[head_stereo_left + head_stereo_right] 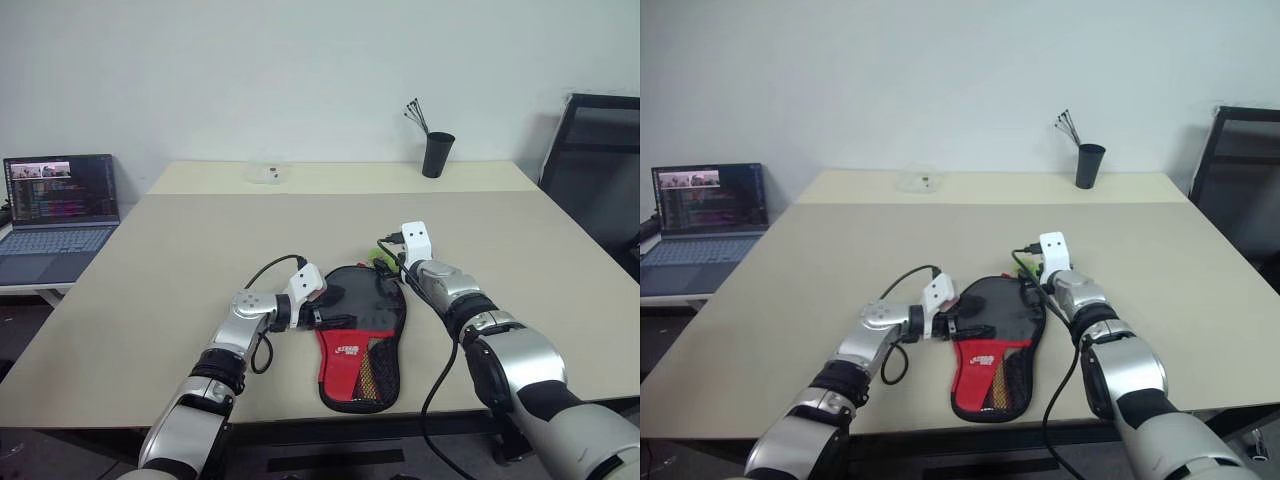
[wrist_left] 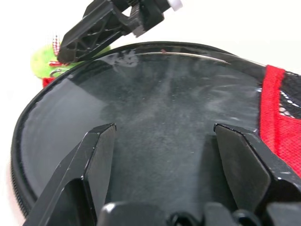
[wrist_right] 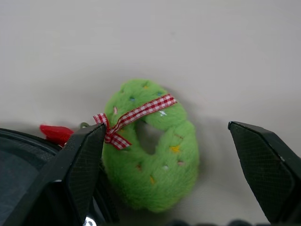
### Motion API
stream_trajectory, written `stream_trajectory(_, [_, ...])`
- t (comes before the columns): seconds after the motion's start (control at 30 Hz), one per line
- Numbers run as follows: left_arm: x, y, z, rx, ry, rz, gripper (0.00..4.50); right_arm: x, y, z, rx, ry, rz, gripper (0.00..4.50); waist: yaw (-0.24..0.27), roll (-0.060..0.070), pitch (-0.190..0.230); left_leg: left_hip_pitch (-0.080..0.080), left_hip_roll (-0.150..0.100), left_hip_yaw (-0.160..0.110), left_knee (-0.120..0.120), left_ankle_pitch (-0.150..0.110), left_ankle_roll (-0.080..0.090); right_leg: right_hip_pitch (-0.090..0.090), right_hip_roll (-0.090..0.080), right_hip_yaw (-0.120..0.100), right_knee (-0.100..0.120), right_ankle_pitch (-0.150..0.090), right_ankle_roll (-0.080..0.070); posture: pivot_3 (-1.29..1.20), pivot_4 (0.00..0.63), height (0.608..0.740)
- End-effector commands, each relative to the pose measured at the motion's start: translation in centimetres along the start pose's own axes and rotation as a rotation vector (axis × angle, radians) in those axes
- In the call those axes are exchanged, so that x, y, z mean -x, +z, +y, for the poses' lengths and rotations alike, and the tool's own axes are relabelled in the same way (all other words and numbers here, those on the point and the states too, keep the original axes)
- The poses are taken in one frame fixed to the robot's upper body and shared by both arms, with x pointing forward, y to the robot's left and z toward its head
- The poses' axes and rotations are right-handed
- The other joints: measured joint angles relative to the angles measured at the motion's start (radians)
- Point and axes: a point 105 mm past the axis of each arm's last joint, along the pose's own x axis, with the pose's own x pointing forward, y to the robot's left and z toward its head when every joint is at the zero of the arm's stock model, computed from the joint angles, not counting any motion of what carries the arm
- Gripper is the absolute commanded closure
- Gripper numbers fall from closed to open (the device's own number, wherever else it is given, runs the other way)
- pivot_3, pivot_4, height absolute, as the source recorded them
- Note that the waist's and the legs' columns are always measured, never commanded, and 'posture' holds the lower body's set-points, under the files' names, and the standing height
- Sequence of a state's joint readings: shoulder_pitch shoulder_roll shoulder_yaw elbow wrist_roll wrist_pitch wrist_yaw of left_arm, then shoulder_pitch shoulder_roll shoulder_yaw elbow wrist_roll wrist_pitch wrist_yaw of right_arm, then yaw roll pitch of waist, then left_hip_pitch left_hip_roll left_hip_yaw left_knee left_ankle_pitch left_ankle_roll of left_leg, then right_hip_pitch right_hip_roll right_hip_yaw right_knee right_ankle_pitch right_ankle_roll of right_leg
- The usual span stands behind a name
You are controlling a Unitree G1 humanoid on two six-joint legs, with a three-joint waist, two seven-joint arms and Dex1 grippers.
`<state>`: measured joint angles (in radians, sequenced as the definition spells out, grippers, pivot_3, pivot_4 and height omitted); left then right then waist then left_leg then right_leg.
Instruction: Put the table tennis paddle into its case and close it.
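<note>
Both tools are sitting low over the tabletop, near the middle of the frame. The left tool is reaching in from the lower left, and its two black fingers are partly open. They are hanging over the round black part of the case and are not pinching anything. The right tool is coming in from the lower right, and its fingers are spread wide. It is pointing at a small fuzzy green ring with a red and white checked ribbon tied on it. The ring is lying on the tabletop just past the round top edge of the case, between the two fingers, but they are not squeezing it.

The case is lying flat in the lower middle of the frame. Its black round end is pointing up the picture and its red part with the white logo and mesh pocket is pointing down toward the tabletop's near edge. One cannot tell whether the paddle is inside it.

A black cup with sticks in it is standing in the upper right. A laptop is sitting open at the far left.
</note>
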<state>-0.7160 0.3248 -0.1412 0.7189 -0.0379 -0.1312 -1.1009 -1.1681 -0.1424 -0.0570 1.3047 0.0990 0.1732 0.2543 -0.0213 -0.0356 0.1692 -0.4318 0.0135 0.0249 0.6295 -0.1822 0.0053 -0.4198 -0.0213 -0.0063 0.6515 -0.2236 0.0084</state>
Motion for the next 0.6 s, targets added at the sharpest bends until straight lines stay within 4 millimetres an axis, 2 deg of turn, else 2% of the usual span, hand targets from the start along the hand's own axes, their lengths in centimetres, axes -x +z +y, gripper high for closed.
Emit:
stream_trajectory(0.03, [0.3,-0.1,-0.3,-0.019,-0.005,0.019,0.90,-0.3,-0.3,1.3,-0.007,0.037,0.025,0.00,-0.006,0.000,0.000,0.000,0.000,0.000,0.000,0.000,0.000,0.000,0.000,0.000,0.000,0.000,0.000,0.00,0.150,0.740])
stream_trajectory(0.17, [0.4,-0.1,-0.4,-0.020,-0.003,0.022,0.87,-0.4,-1.2,2.7,-0.040,0.094,0.074,0.86,-0.009,0.000,0.000,0.001,0.000,0.000,0.000,0.000,0.000,0.000,0.000,0.000,0.001,0.000,0.000,0.00,0.150,0.740])
stream_trajectory(0.3, [0.4,0.0,-0.5,-0.025,-0.002,0.024,0.87,-0.4,-1.6,3.1,-0.041,0.110,0.091,2.27,-0.010,0.000,0.000,0.003,0.000,0.001,0.000,0.000,0.000,0.000,0.000,0.001,0.004,0.000,0.000,0.00,0.150,0.740])
stream_trajectory(0.53, [0.2,0.0,-0.7,-0.039,-0.014,0.027,0.87,-0.4,-2.2,3.4,-0.042,0.115,0.116,4.48,-0.011,0.000,0.000,0.006,0.000,0.004,0.000,0.000,0.000,0.000,0.000,0.005,0.007,-0.001,0.000,0.00,0.150,0.740])
stream_trajectory(0.6, [-0.1,0.3,-0.5,-0.051,-0.017,0.025,0.87,-0.4,-2.3,3.4,-0.034,0.114,0.118,4.48,-0.011,0.000,0.000,0.007,0.000,0.005,0.000,0.000,0.000,0.001,0.000,0.006,0.008,-0.001,0.000,0.00,0.150,0.740])
